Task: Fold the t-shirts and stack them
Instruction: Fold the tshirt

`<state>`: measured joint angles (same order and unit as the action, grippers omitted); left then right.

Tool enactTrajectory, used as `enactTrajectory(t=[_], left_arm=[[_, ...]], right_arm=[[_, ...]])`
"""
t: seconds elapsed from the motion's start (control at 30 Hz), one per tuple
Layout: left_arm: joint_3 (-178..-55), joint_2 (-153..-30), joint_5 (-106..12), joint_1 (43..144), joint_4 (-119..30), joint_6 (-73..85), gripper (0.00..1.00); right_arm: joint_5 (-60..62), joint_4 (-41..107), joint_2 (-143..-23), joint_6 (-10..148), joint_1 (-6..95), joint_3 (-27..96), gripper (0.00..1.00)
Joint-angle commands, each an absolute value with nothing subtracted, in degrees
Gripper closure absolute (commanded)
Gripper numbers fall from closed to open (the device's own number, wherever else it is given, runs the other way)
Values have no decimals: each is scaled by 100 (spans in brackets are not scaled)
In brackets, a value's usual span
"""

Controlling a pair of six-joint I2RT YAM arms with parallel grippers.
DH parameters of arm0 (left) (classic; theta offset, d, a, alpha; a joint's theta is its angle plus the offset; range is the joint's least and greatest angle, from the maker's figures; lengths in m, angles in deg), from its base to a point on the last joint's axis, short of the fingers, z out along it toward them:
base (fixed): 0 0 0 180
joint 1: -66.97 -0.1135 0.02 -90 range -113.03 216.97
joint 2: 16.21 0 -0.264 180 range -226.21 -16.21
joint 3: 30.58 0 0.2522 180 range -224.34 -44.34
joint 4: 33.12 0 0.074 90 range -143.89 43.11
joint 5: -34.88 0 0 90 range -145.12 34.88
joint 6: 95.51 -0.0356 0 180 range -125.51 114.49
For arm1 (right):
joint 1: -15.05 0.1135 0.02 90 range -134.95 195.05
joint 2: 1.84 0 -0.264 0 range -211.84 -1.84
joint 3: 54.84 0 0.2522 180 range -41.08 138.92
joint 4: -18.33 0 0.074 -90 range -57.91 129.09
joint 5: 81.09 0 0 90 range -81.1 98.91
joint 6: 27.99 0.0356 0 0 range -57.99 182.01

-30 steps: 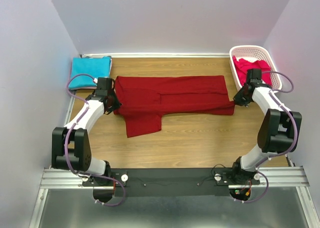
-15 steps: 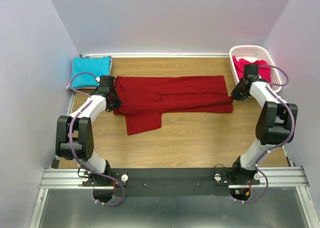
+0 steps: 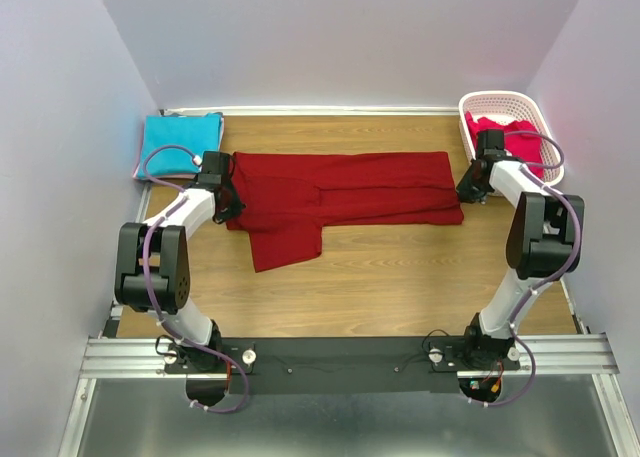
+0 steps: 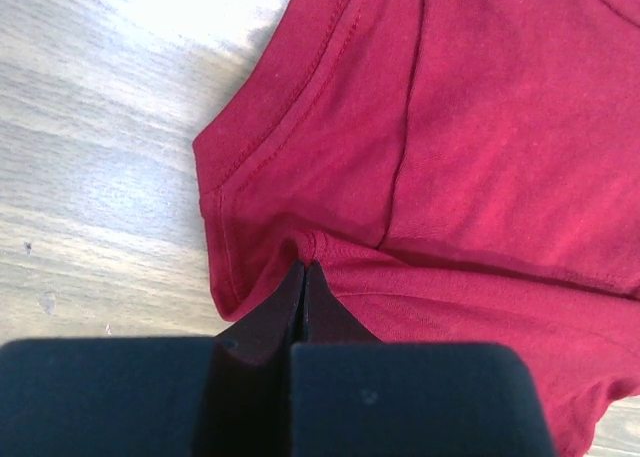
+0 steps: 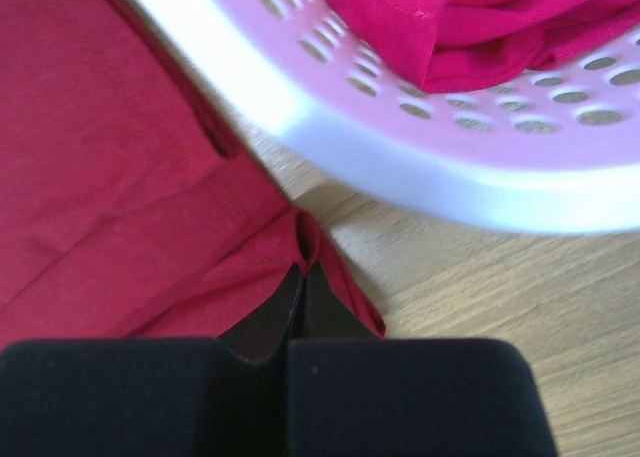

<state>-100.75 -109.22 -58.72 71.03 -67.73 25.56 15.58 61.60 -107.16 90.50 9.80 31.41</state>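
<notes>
Right gripper (image 3: pixel 466 192) now sits farther from the bases and slightly left of its spot a second ago, closer beside the near end of the white basket (image 3: pixel 500 99). The near right corner of the dark red t-shirt (image 3: pixel 350 187), earlier drawn out into a point toward the right, has come back in with it, and that edge now reads nearly straight. Right arm (image 3: pixel 540 239) stands taller and narrower, its elbow pulled inward. Left gripper (image 3: pixel 230 199) has crept a little farther from the bases. Left arm (image 3: pixel 150 267) has swung from a low outward bend to a more upright stance.
</notes>
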Motion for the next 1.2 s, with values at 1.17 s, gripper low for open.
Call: enactTrajectory(t=[1.17], left_arm=[[-10807,-11403,-6444,7005,-6710,2630,100]], right_arm=[[1971,5837,-10925,8855,996,3468,99]])
